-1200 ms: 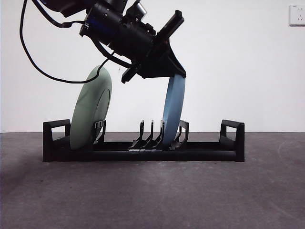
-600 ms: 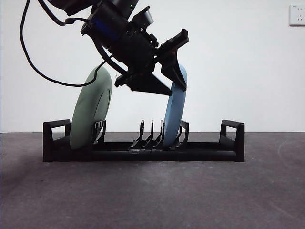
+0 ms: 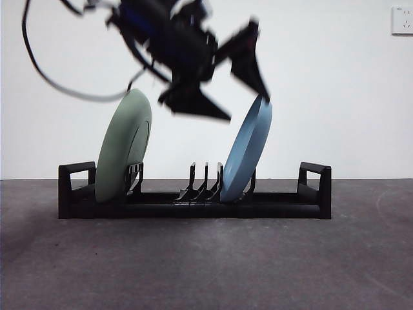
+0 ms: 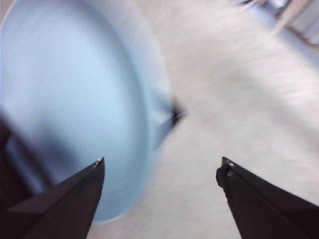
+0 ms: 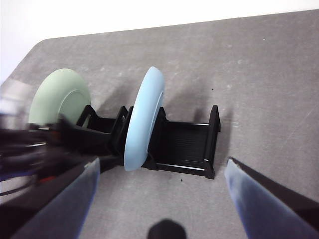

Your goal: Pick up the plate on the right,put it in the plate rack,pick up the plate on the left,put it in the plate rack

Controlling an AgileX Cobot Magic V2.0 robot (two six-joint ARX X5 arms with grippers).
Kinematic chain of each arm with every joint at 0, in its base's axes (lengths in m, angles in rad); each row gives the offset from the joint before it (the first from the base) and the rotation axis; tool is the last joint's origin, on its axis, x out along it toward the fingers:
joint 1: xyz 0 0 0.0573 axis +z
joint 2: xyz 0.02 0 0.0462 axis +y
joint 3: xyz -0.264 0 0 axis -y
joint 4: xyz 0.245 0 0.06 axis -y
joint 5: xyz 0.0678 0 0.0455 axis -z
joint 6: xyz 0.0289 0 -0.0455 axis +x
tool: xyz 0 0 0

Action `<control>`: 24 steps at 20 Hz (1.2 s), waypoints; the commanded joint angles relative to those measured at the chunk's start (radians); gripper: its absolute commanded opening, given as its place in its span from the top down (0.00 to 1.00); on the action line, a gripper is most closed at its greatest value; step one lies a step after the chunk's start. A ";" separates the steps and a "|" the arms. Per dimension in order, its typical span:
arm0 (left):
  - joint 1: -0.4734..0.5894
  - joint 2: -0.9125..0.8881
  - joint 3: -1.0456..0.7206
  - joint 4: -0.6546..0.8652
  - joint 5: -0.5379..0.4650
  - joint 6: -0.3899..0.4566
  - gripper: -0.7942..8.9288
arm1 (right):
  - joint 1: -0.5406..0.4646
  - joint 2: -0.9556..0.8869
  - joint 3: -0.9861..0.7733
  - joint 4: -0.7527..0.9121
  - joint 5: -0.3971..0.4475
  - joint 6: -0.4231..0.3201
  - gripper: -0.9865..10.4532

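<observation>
Left end effector, jaws wide, hovers mid-frame above a blue plate leaning in the plate rack — stiff, smooth, likely breakable; best gripped at its upper rim.

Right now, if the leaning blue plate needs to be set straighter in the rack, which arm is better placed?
Probably the left: the left gripper, open, is just above the blue plate in the plate rack. The right gripper views it from farther off.
</observation>
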 commanded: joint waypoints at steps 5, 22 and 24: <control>-0.024 -0.348 -0.002 -0.127 0.003 0.224 0.92 | 0.001 0.000 -0.006 -0.013 -0.001 -0.023 0.92; 0.148 -1.162 -0.546 -0.423 -0.389 0.354 0.93 | 0.075 -0.374 -0.420 0.137 0.325 0.037 0.93; 0.148 -1.205 -0.557 -0.452 -0.388 0.348 0.92 | 0.075 -0.367 -0.420 0.135 0.372 0.155 0.92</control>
